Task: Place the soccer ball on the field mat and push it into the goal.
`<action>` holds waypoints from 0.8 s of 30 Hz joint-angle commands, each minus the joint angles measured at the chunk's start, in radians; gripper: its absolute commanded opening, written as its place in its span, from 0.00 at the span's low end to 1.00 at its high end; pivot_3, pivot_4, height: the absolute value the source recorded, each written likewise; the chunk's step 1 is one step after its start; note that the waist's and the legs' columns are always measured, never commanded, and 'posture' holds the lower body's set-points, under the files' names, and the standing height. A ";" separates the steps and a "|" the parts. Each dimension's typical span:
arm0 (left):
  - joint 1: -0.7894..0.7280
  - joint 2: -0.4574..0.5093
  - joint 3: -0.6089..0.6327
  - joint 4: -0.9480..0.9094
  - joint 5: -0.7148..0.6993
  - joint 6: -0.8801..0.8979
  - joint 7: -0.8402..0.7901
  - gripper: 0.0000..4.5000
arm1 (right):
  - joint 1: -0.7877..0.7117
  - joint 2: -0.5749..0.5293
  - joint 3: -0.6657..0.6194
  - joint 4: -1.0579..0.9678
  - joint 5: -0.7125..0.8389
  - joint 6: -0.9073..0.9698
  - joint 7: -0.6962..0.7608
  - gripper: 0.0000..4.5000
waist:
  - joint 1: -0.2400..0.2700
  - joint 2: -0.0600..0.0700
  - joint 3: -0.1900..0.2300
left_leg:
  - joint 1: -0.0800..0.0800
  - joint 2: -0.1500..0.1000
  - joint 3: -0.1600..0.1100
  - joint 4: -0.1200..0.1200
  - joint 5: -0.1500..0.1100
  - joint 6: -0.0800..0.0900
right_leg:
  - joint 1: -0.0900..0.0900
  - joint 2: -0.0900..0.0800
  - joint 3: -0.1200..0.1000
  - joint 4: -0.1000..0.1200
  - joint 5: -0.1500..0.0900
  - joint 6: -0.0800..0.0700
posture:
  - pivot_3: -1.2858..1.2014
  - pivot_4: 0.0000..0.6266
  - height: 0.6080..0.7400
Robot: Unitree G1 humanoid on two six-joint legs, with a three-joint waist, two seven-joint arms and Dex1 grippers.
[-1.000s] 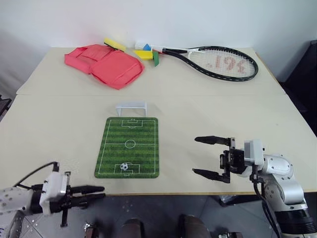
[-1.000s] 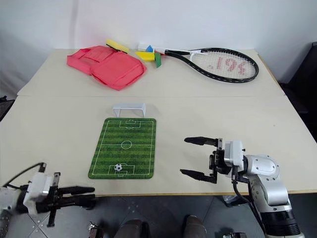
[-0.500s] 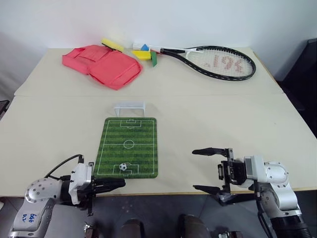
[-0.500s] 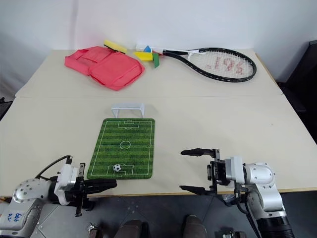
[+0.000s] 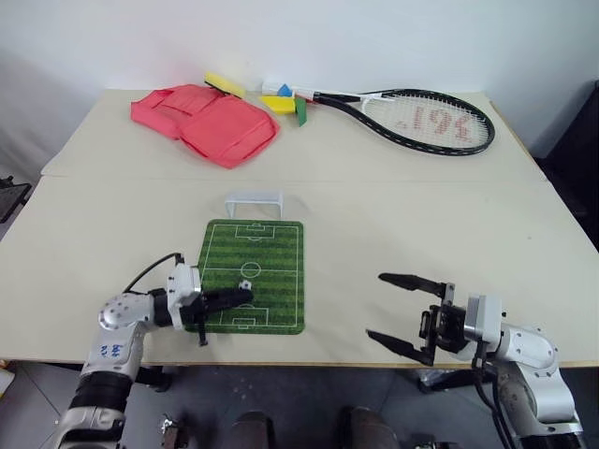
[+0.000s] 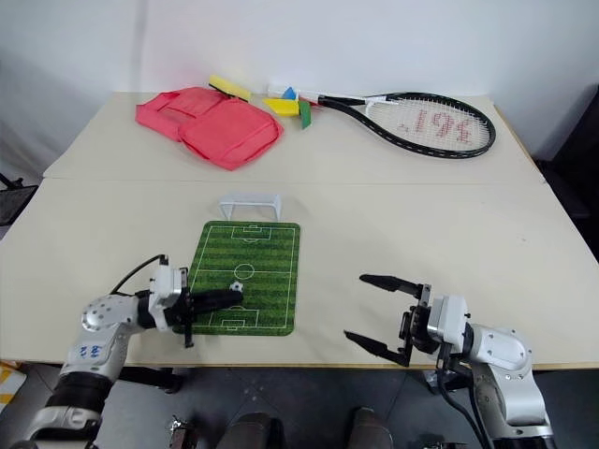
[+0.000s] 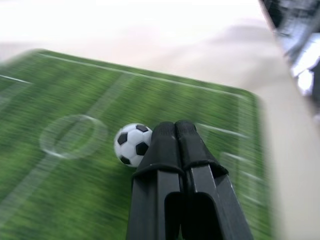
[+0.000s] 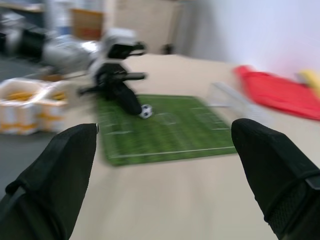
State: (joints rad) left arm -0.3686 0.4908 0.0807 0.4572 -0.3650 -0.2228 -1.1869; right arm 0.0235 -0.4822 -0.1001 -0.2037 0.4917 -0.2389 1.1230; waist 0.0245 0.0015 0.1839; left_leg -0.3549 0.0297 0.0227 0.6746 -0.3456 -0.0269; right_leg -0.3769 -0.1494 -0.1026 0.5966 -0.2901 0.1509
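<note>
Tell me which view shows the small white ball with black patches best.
The left wrist view: the small white ball with black patches is large there, its patches clear, beside the shut left gripper on the green striped mat. Both eye views show it as a speck; the right wrist view shows it small and blurred.

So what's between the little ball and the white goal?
Just bare green field mat with white lines lies between the soccer ball and the goal, as the left eye view shows.
</note>
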 commanded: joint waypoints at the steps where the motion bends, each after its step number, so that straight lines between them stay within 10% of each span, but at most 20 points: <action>1: -0.077 -0.020 0.055 0.064 0.007 -0.068 0.088 0.00 | -0.006 0.038 -0.022 -0.028 -0.078 -0.012 -0.149 1.00 | 0.000 -0.001 0.000 | 0.000 0.000 0.000 0.001 0.000 0.000 | 0.000 0.000 0.000 0.000 0.000 0.000 | 0.52 0.24 1.00; 24: 0.557 0.050 0.556 -0.534 -0.127 0.187 0.534 0.00 | -0.157 0.134 0.045 0.181 -0.093 -0.073 -0.214 1.00 | -0.028 0.000 0.000 | 0.000 0.001 0.000 -0.005 -0.001 0.000 | -0.001 0.000 0.001 -0.002 0.000 0.000 | 0.52 0.24 1.00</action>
State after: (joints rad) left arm 0.1575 0.5471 0.5990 -0.0137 -0.5006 -0.0312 -0.6807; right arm -0.1225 -0.3422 -0.0457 -0.0189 0.3827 -0.2859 0.8997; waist -0.0033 0.0011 0.1840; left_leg -0.3547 0.0308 0.0228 0.6698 -0.3467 -0.0274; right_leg -0.3785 -0.1494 -0.1015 0.5942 -0.2902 0.1508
